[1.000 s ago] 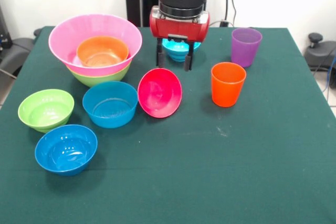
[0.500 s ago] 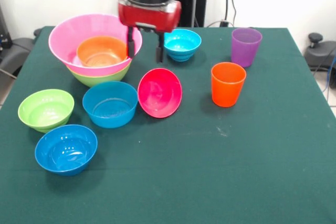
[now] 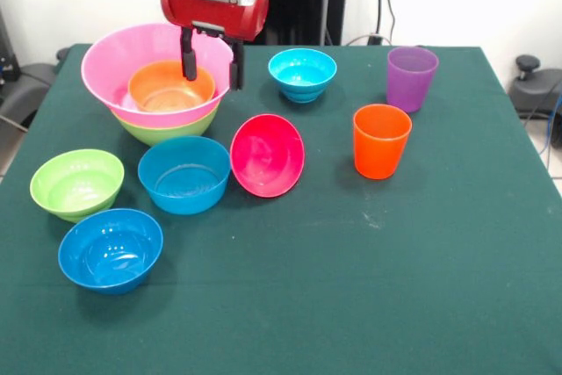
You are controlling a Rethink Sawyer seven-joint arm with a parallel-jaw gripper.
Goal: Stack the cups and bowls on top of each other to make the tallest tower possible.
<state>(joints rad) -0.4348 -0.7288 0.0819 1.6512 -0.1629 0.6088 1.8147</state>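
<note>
The tower stands at the back left: a large lime green bowl (image 3: pixel 162 132) at the base, the huge pink bowl (image 3: pixel 110 63) in it, an orange bowl (image 3: pixel 167 90) inside that. My gripper (image 3: pixel 212 68) is open and empty, straddling the pink bowl's right rim. A cyan bowl (image 3: pixel 302 72) sits to its right. A magenta-red bowl (image 3: pixel 267 155) lies tilted on its side mid-table. Two blue bowls (image 3: pixel 184 173) (image 3: pixel 110 249) and a small lime green bowl (image 3: pixel 76 183) stand at the left. The orange cup (image 3: pixel 381 140) and purple cup (image 3: pixel 411 78) stand upright at the right.
Everything rests on a dark green table cloth (image 3: pixel 395 287). The robot's pedestal and cables rise behind the table's far edge. Dark equipment (image 3: pixel 531 76) shows beyond the right edge.
My gripper has moved left, from in front of the cyan bowl to over the pink bowl's right rim. It stays open and empty. No bowl or cup has moved.
</note>
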